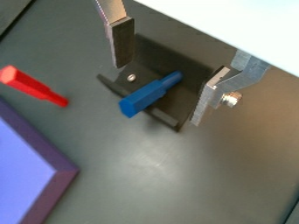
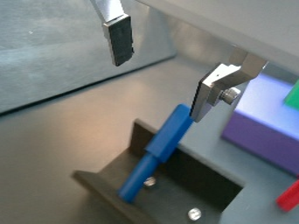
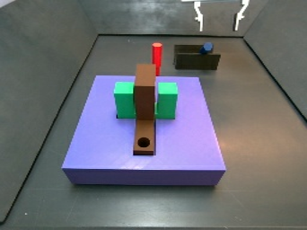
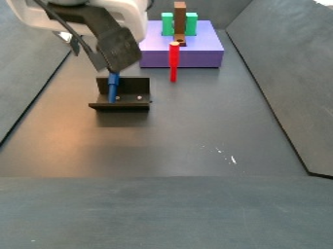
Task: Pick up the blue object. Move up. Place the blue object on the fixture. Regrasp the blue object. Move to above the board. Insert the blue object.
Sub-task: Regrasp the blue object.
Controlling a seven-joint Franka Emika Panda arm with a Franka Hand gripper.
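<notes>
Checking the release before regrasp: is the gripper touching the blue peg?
Apart. In a wrist view the gripper is open above the blue peg, which leans on the fixture.

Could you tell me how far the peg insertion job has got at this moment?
Done: the blue object leans on the fixture, so only the pick and the placing there look finished. In hand: the gripper hangs open above it with nothing held, so the regrasp is not yet made. Left: carrying it above the board and inserting it; the brown strip's hole is empty.

Peg [image 2: 162, 160] leaning in the fixture [image 2: 205, 185], hand [image 2: 166, 66] spread wide above it.
</notes>
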